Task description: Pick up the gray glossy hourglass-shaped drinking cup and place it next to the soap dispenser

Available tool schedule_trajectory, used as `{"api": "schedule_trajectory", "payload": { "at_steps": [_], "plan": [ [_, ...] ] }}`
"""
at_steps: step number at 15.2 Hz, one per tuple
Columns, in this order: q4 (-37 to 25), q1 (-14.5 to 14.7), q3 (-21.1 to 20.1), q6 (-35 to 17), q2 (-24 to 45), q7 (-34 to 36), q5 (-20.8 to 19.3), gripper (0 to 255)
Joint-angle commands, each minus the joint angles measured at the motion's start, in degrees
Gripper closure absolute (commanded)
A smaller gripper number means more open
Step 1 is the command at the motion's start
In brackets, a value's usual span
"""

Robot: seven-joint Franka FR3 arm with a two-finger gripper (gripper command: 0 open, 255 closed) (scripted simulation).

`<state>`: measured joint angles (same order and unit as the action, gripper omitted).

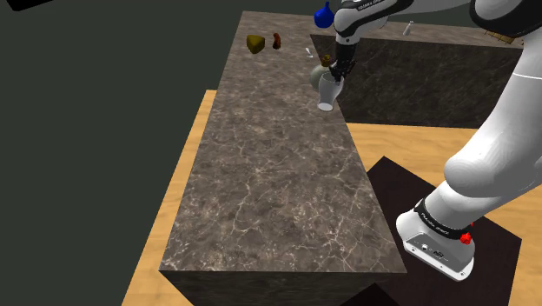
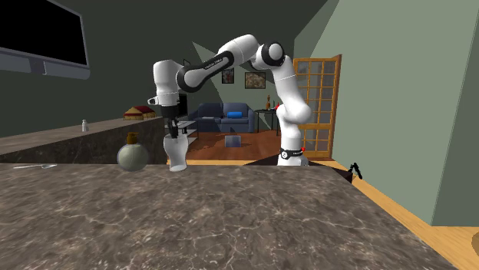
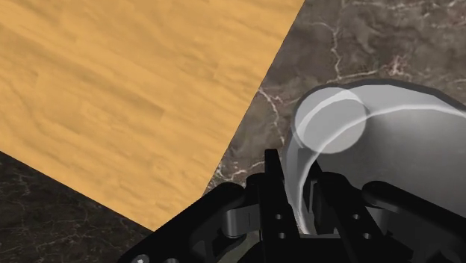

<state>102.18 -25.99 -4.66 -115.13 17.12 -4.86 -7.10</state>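
Over veined stone (image 1: 278, 191), the claw (image 1: 337, 76) grips a glossy waisted cup (image 1: 327, 93).

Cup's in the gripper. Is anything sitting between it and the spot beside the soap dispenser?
Nothing visible stands in the way. The gripper clasps the pale cup close beside the soap dispenser, and in the second exterior view the gap between them holds nothing but bare marbled counter.

My gripper (image 2: 174, 134) is all black, and the cup (image 3: 373, 134) is pale grey, glossy and milkily see-through. The counter (image 1: 278, 191) is dark brown-grey marble veined in thin white. The floor (image 3: 134, 90) is orange-tan wood grain, and the soap dispenser (image 2: 133, 156) is dull grey-green with a brownish cap.
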Motion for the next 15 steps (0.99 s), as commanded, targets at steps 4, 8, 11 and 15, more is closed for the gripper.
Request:
{"api": "schedule_trajectory", "payload": {
  "at_steps": [4,8,11,15],
  "plan": [
    [0.01,0.0,0.0,-0.02,-0.02,-0.01,0.0,0],
    [-0.01,0.0,0.0,-0.02,-0.01,0.0,0.0,0],
    [-4.02,0.24,-0.22,5.32,-1.34,-0.25,0.35,0],
    [-5.21,0.31,-0.28,6.75,-1.58,-0.3,0.42,0]
  ]
}}
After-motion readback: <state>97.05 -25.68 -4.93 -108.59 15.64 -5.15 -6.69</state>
